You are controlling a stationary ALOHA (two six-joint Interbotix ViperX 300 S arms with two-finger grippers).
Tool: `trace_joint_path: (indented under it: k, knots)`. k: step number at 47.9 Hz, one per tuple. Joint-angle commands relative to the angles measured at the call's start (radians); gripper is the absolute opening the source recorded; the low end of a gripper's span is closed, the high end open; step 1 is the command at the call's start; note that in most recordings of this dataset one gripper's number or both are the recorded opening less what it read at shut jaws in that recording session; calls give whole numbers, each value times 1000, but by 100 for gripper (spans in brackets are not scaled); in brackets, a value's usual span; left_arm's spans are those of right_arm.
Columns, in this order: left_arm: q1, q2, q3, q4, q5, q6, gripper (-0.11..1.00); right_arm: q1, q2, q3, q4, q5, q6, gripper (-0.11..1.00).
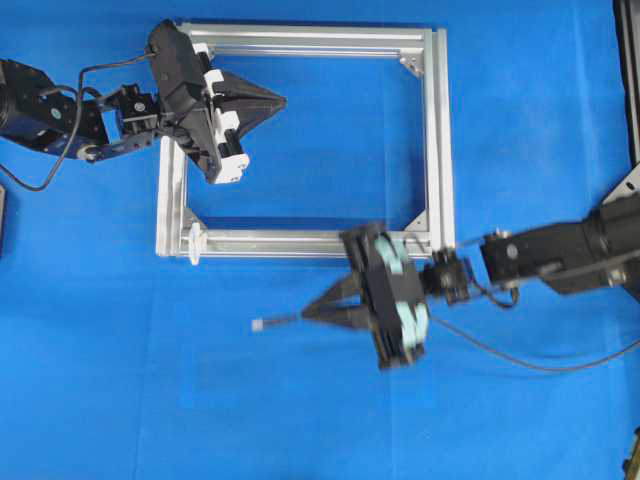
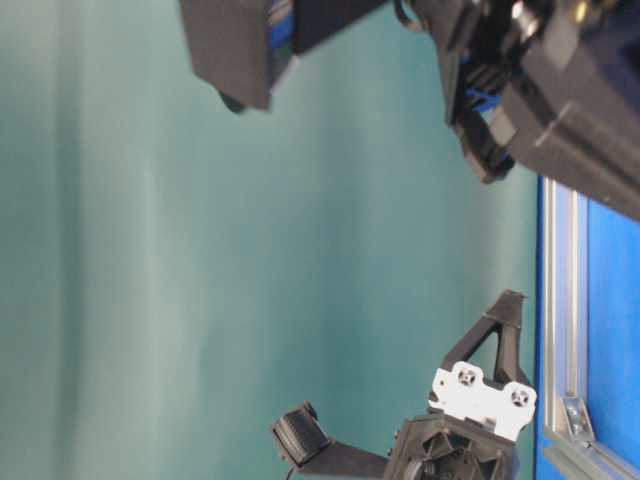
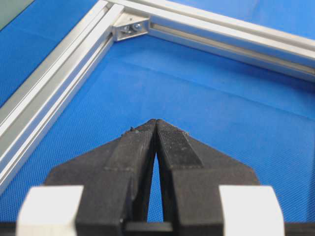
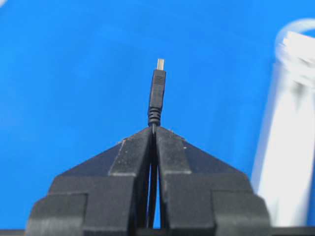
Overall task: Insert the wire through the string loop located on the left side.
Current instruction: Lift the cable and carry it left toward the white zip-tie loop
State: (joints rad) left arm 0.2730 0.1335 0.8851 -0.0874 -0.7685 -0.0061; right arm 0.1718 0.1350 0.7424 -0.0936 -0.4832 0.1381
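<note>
Two claws, both pressed closed. The right claw [image 1: 312, 313] pinches the wire [image 4: 157, 93] just behind its plug, whose metal tip juts out past the fingertips, over the blue surface [image 1: 120, 400] just outside the frame [image 1: 436, 130]. The left claw [image 1: 283, 99] grips nothing and hovers inside the frame near its left side. A whitish loop [image 1: 195, 243] sits at the frame's lower left corner.

A robotics lab bench, by the look of it.
My two black arms [image 1: 70, 115] reach over a blue-covered tabletop [image 1: 300, 420] bearing a bare aluminium frame [image 1: 437, 140], plain teal backdrop [image 2: 200, 250] behind.
</note>
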Motion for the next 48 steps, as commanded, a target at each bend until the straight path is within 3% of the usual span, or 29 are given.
trace_joint_path:
  k: [1,19,35,48]
  knots:
    - [0,-32,-6,3,-6,0,0,-46,-32,-5,2,-6,-3,0]
    - [2,-32,-6,3,-6,0,0,-213,-32,6,-2,-8,-8,0]
    - [2,-32,-8,5,-6,-2,0,-195,-29,6,-2,-9,-8,0]
    - [2,-32,-6,6,-6,0,0,-190,21,-61,-3,-11,-8,0]
